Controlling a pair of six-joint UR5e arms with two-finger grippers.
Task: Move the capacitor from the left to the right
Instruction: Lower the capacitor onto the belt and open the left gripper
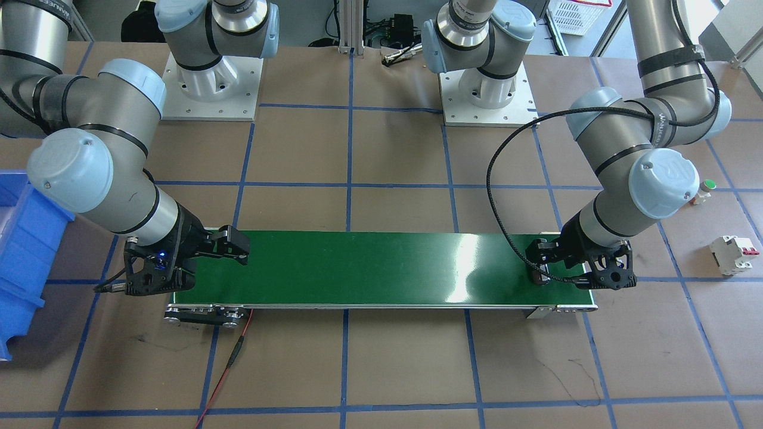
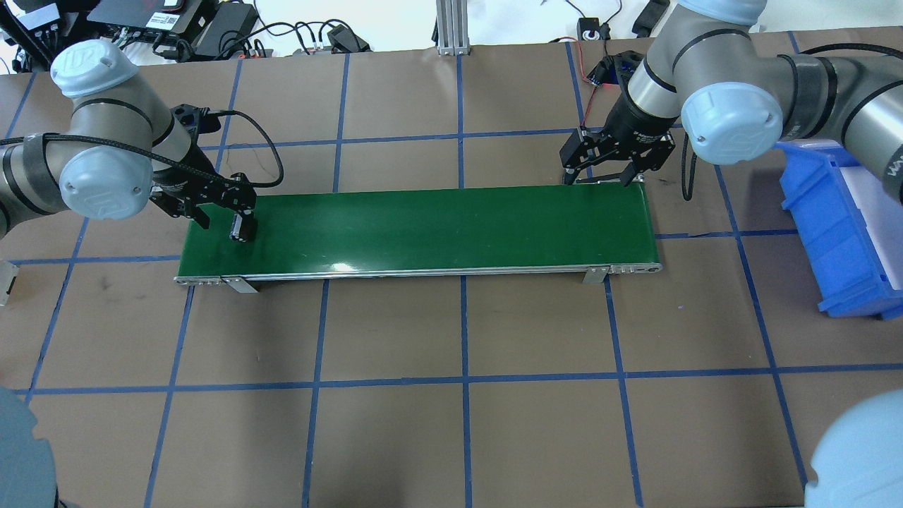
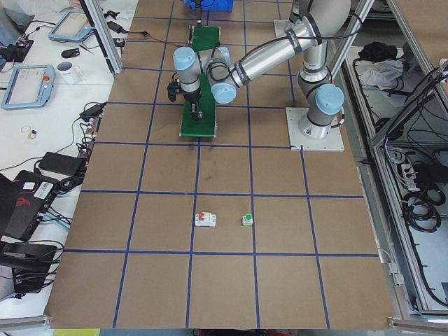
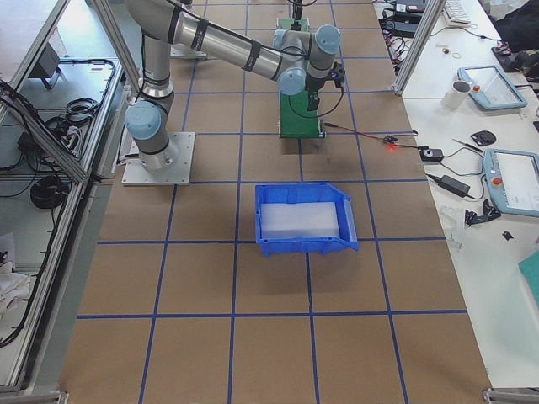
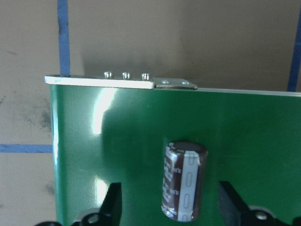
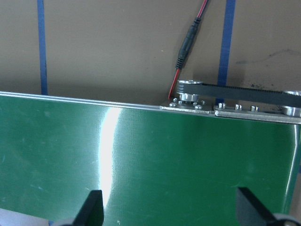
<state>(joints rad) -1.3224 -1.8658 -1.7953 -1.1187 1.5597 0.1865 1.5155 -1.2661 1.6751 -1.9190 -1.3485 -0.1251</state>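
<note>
Lying on the green belt (image 5: 141, 141), the capacitor (image 5: 184, 181) between the left gripper's (image 5: 171, 207) spread fingers (apparently untouched, though contact is hard to judge), right gripper (image 6: 169, 207) released, nothing between its fingers.

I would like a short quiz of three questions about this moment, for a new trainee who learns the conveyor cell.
1. True or false: the left tool is shut on the capacitor.
2. On which surface does the capacitor lie? A) brown table B) green conveyor belt C) blue bin
3. Fill in: the right tool is open over the belt end nearest the ____ bin.

Key
1. False: in the left wrist view both fingers stand apart from the capacitor's sides.
2. B
3. blue
</note>
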